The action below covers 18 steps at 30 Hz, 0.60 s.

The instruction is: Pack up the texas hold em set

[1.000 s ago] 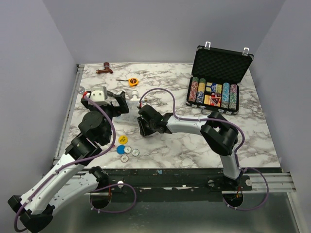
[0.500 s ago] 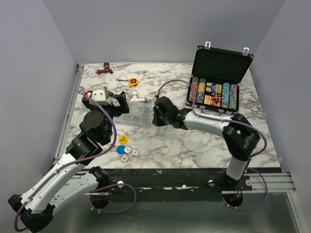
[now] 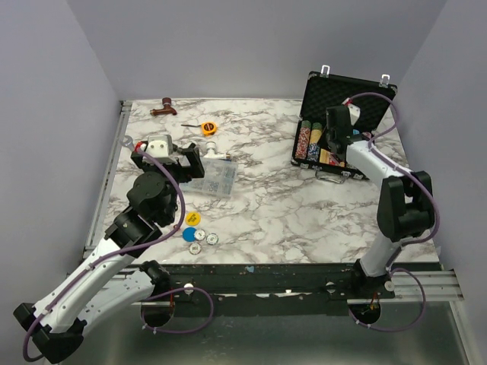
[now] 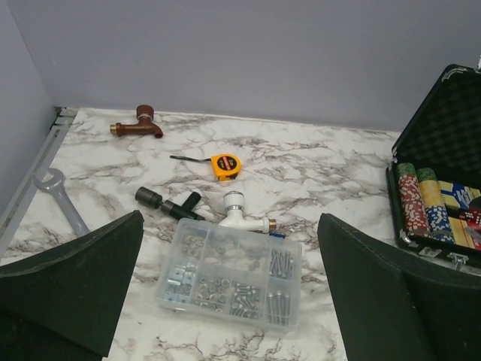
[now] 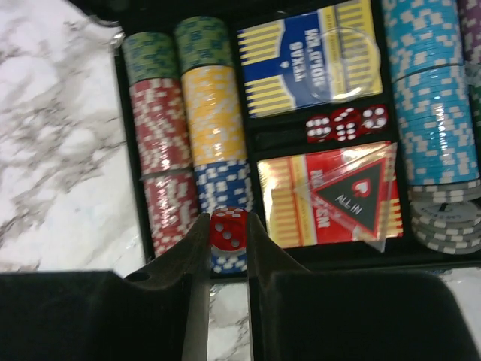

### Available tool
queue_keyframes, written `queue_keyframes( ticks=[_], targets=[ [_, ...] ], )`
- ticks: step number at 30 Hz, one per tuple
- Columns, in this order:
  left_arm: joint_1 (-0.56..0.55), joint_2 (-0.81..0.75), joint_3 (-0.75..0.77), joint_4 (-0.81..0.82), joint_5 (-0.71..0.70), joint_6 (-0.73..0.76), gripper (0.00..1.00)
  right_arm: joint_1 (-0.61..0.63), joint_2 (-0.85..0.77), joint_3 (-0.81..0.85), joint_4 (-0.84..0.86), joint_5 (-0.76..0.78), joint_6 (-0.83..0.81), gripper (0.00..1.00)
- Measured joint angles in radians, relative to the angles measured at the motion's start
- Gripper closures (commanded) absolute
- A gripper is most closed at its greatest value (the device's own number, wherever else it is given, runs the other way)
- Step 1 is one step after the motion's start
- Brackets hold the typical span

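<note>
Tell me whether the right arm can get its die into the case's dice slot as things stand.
Probably yes. The right gripper, shut on a red die, hangs over the open case; the dice slot has bare room left of three dice, nothing covering it.

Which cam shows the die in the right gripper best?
Right wrist: die pinched in the right gripper, over the chips. Top external shows only the arm at the case; left wrist shows only the case edge.

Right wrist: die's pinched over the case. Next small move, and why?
Probably carry the red die to the slot between the card boxes before opening: the right gripper holds it over the chip rows, while three dice lie in that slot.
</note>
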Motion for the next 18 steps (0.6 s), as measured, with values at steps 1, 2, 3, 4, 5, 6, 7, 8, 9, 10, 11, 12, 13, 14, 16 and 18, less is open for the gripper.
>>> queue_keyframes(
  ticks=[1,2,3,4,5,6,7,8,9,10,11,12,13,14,16,18],
  targets=[
    [0.0,0.002,0.0,-0.001,0.001,0.0,0.01,-0.023,0.027,0.015,-0.007,0.0,0.004,0.93],
    [0.0,0.005,0.0,-0.002,0.002,0.0,0.01,-0.042,0.054,0.029,-0.011,-0.001,0.007,0.93],
    [0.0,0.008,0.0,-0.005,0.003,0.0,0.01,-0.057,0.079,0.04,-0.014,-0.003,0.008,0.93],
    [0.0,0.01,0.0,-0.005,0.003,0.0,0.01,-0.069,0.105,0.051,-0.018,-0.004,0.008,0.93],
    [0.0,0.012,0.0,-0.006,0.003,0.0,0.01,-0.081,0.126,0.063,-0.025,-0.004,0.007,0.93],
    [0.0,0.013,0.0,-0.006,0.005,0.0,0.01,-0.09,0.145,0.074,-0.029,-0.003,0.007,0.92],
    [0.0,0.013,0.0,-0.006,0.007,0.0,0.01,-0.097,0.162,0.084,-0.033,-0.003,0.007,0.92],
    [0.0,0.013,0.0,-0.006,0.009,0.0,0.01,-0.099,0.18,0.098,-0.039,-0.004,0.006,0.92],
    [0.0,0.013,0.0,-0.006,0.01,0.0,0.01,-0.099,0.191,0.107,-0.04,-0.004,0.006,0.92],
    [0.0,0.014,0.0,-0.006,0.011,0.0,0.01,-0.099,0.202,0.119,-0.043,-0.004,0.006,0.92],
    [0.0,0.014,0.0,-0.006,0.012,0.0,0.01,-0.099,0.212,0.13,-0.046,-0.004,0.006,0.92],
    [0.0,0.014,0.0,-0.006,0.014,0.0,0.01,-0.099,0.222,0.143,-0.047,-0.004,0.005,0.92],
    [0.0,0.014,0.001,-0.006,0.014,0.0,0.01,-0.098,0.231,0.152,-0.048,-0.003,0.005,0.92],
    [0.0,0.015,0.002,-0.006,0.015,0.0,0.01,-0.098,0.239,0.161,-0.051,-0.002,0.005,0.91],
    [0.0,0.015,0.003,-0.006,0.017,0.0,0.01,-0.097,0.254,0.178,-0.053,0.003,0.003,0.91],
    [0.0,0.015,0.003,-0.006,0.018,0.0,0.01,-0.097,0.275,0.199,-0.054,0.008,0.0,0.9]
  ],
)
